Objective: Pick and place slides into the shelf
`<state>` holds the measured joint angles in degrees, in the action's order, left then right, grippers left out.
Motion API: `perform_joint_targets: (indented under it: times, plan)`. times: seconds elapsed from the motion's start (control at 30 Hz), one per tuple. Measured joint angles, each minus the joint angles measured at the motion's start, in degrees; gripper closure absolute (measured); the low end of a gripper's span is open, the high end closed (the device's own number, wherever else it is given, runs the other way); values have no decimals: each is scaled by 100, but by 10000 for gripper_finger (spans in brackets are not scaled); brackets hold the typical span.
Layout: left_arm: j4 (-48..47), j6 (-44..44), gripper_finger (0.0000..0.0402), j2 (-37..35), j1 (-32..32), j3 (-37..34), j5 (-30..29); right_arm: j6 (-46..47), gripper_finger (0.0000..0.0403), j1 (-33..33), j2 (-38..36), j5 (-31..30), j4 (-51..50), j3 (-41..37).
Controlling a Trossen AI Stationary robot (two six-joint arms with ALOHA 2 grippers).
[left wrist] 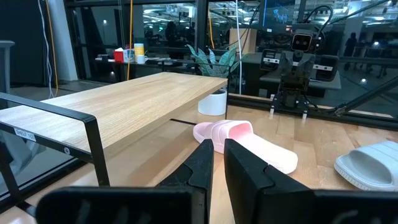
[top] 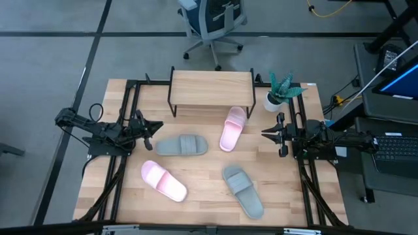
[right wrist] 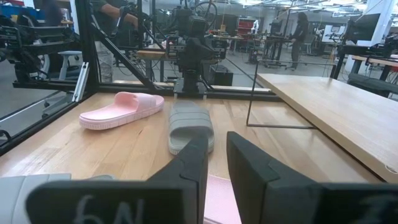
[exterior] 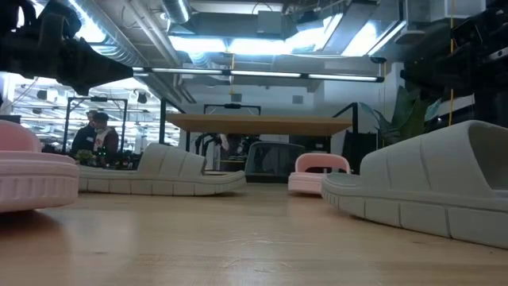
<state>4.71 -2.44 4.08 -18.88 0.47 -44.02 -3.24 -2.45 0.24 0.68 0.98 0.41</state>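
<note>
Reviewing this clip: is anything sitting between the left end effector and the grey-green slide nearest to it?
Nothing visible does. In the high view the left end effector sits at the table's left side, and only bare wooden table separates it from the nearest grey-green slide. The shelf stands farther back, out of that line.

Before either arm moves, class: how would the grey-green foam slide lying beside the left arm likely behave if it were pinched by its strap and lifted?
The grey-green foam slide looks thick and moulded, so it probably keeps its shape rather than flopping. It seems light for its bulk. Its wide arched strap may squash slightly under the fingers. Lying flat on its sole, it should slide, not roll, when pushed.
</note>
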Motion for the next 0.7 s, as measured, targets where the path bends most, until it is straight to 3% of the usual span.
perform_joint_targets:
  times: [0.37,0.53,0.7]
  plan:
    - [0,20,368,-1,0,-1,-1,1,341,0,0,0,0,1]
    - [0,714,368,0,1,-2,-1,2,341,0,-1,1,-1,2]
    - [0,726,368,0,-1,0,-1,4,341,2,-1,-1,-1,2]
